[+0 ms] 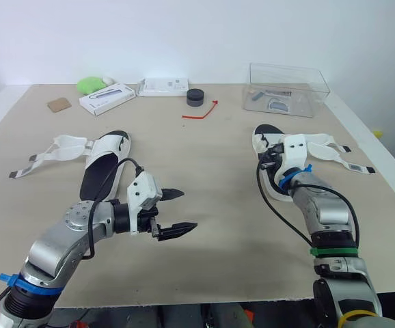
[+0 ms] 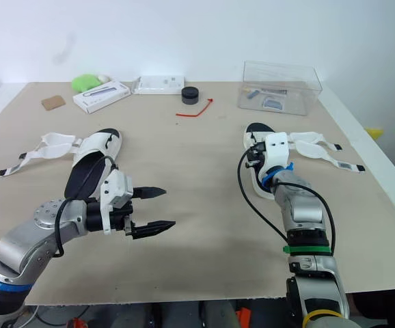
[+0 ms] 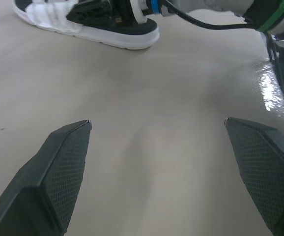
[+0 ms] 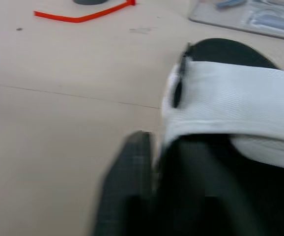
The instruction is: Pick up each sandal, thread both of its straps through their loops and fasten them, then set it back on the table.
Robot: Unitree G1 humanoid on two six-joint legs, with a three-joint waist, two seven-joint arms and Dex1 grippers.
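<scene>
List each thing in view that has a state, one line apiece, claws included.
left sandal, unfastened and splayed open, lying flat on the table
right sandal, unfastened and splayed open, lying flat on the table
left claw, open, holding nothing, above the table
right claw, down at the right sandal
clear box, upright, small items inside

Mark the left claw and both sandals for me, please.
left claw (image 1: 189, 209), left eye view, midway between its open fingertips.
left sandal (image 1: 100, 174), left eye view, on the black insole.
right sandal (image 1: 264, 132), left eye view, on the black far end of the footbed.
</scene>
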